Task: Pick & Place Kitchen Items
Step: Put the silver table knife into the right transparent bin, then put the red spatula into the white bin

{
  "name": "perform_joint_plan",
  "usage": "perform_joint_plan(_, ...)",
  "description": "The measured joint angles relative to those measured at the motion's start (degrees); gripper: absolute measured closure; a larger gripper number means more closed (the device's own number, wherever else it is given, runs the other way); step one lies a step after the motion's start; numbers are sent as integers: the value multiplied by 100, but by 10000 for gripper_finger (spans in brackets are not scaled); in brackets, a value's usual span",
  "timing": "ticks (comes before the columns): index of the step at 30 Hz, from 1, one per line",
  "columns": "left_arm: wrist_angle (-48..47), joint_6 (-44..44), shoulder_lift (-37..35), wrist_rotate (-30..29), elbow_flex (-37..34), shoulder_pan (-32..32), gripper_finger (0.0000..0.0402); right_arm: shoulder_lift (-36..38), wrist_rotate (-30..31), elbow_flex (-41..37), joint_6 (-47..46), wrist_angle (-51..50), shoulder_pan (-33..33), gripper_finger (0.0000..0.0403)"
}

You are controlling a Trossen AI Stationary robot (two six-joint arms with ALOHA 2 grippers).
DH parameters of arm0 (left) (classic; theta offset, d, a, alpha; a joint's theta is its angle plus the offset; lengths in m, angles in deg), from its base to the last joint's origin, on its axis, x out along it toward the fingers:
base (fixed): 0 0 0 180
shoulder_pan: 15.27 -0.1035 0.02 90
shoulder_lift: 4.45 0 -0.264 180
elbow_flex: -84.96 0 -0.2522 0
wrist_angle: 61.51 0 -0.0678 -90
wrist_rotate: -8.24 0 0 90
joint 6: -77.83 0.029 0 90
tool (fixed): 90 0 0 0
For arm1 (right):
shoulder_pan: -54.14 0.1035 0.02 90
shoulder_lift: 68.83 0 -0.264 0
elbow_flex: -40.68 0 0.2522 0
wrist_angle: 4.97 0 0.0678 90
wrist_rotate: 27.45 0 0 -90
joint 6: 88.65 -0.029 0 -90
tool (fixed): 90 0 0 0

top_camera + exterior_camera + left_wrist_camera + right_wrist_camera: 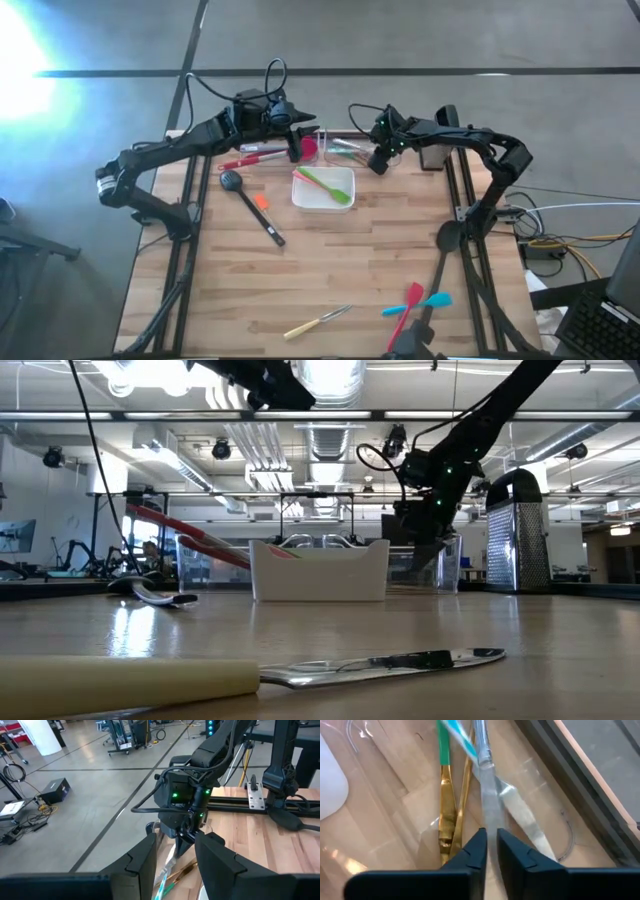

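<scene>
My right gripper (491, 842) points down into a clear bin (345, 147) at the table's far edge. It is shut on a silver utensil (487, 795) that lies beside gold-and-green utensils (446, 805). My left gripper (175, 857) is open and empty, above the neighbouring bin that holds a pink utensil (308, 148). A green spatula (325, 185) lies in the white dish (300, 195). A black ladle (250, 205), a cream-handled knife (318, 322), red and blue spatulas (415, 300) and a black spoon (445, 238) lie on the table. My right gripper pinches the silver utensil's flat middle part (491, 822) between its two fingers, coming from above and pointing down. The utensil runs on past the fingertips inside the bin. Whether it is lifted off the bin's floor I cannot tell.
The white dish stands just on the near side of the bins. A metal grater (515, 530) stands at the far right in the low view. The middle of the wooden table (340, 260) is bare wood.
</scene>
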Motion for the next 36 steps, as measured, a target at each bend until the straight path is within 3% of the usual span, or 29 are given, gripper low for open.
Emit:
perform_joint_plan(7,-7,-14,0,3,1,0,264,18,-17,0,13,16,2,274)
perform_joint_plan(13,-195,-108,0,60,3,-2,264,362,-159,0,44,-8,34,239)
perform_joint_plan(25,-484,-549,-83,301,12,-2,264,1819,-183,2,98,-734,373,253)
perform_joint_plan(36,-1593,-883,-473,431,12,54,264,3392,-180,2,-373,-1683,1330,275)
